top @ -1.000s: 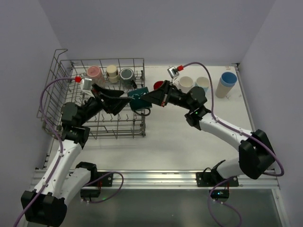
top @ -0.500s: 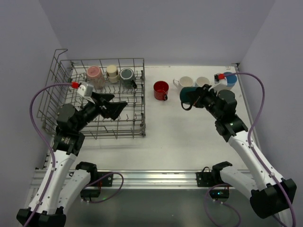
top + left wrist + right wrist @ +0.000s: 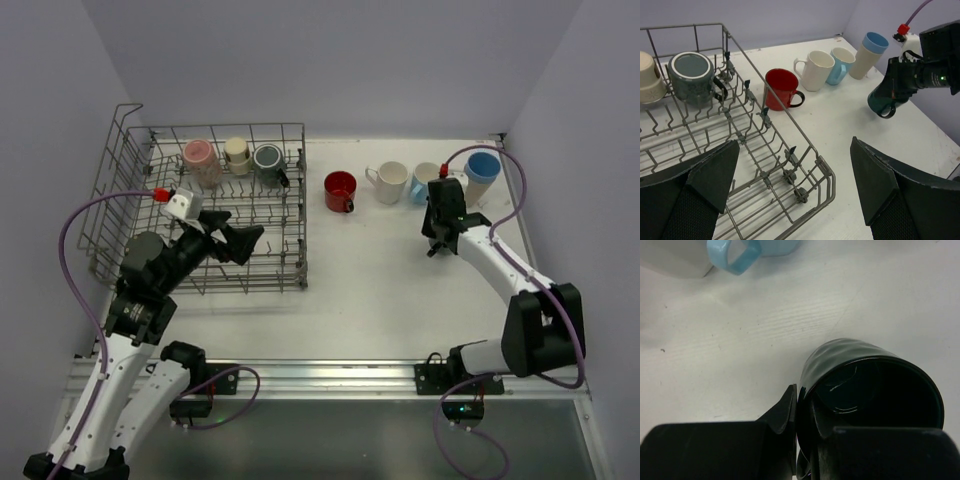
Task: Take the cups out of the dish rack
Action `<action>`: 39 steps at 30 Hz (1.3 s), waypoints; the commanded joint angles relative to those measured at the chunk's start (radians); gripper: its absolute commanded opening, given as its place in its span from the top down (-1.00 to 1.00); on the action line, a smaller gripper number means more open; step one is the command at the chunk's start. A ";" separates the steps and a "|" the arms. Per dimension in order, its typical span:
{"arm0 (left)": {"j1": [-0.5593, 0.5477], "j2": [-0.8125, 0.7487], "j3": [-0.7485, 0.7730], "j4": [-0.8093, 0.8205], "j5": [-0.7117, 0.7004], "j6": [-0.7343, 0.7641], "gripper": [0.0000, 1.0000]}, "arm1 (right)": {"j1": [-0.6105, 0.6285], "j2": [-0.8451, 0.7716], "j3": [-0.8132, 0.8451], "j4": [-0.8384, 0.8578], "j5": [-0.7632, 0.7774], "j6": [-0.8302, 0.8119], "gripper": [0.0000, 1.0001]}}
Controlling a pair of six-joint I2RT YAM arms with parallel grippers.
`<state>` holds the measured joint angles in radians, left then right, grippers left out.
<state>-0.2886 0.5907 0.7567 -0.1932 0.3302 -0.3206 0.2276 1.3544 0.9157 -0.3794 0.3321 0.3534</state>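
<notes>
The grey wire dish rack (image 3: 130, 215) stands at the left. A pink cup (image 3: 199, 155), a cream cup (image 3: 237, 152) and a grey cup (image 3: 267, 158) stand in its far row. My left gripper (image 3: 238, 240) is open and empty above the rack's near right part; in the left wrist view its fingers (image 3: 705, 175) spread wide over the rack's corner (image 3: 825, 175). My right gripper (image 3: 437, 238) is shut on the wall of a dark teal mug (image 3: 860, 370), one finger inside and one outside. It holds the mug tilted, low over the table (image 3: 882, 100).
On the table right of the rack stand a red mug (image 3: 340, 190), a cream mug (image 3: 392, 180), a light blue mug (image 3: 425, 182) and a tall tumbler with a blue top (image 3: 480, 176). The light blue mug's handle (image 3: 735, 257) shows just beyond the teal mug.
My right arm carried the dark teal mug from the rack's right edge to the right, to in front of the row of cups. My left gripper drew back a little over the rack, open.
</notes>
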 commanded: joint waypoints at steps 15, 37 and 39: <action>-0.014 0.035 0.033 -0.031 -0.062 0.035 -1.00 | -0.096 0.290 0.198 0.189 -0.065 -0.076 1.00; -0.014 0.245 0.211 -0.037 -0.239 -0.159 -1.00 | -0.094 -0.117 0.077 0.177 -0.247 0.076 -0.94; -0.014 0.311 0.251 -0.035 -0.339 -0.192 -1.00 | -0.091 -0.182 0.036 0.223 -0.295 0.117 -0.96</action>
<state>-0.2970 0.8429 0.9298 -0.2523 0.1558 -0.4286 0.1326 1.2610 1.0035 -0.2226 0.1329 0.3977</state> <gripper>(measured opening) 0.997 0.973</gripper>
